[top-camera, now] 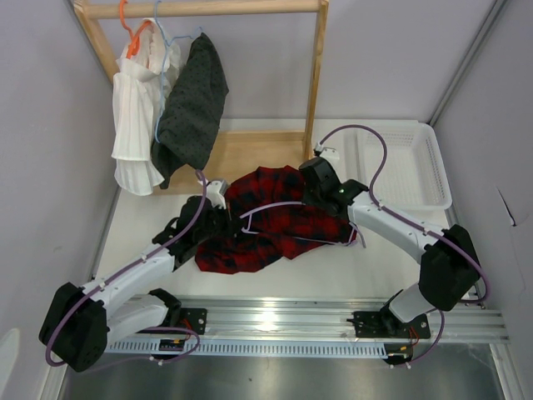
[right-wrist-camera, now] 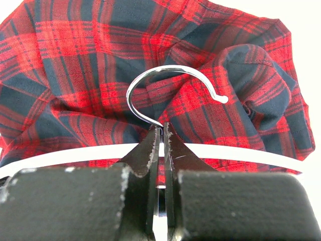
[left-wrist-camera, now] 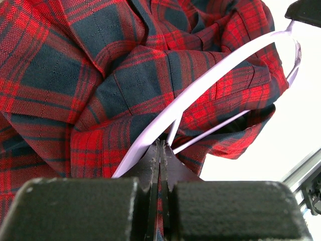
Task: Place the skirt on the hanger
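Jaws of the right gripper [right-wrist-camera: 160,138] are seen pressed together on the hanger [right-wrist-camera: 235,152], clamped at the foot of its metal hook [right-wrist-camera: 150,75], which arches just above the fingertips. The skirt [right-wrist-camera: 75,55] is bunched directly beyond the hook. The left gripper [left-wrist-camera: 159,149] is likewise closed on the hanger, gripping the lilac frame where a thin strut meets the arm. The arm is shown running across the checked cloth ahead of it, on the white table [top-camera: 333,271].
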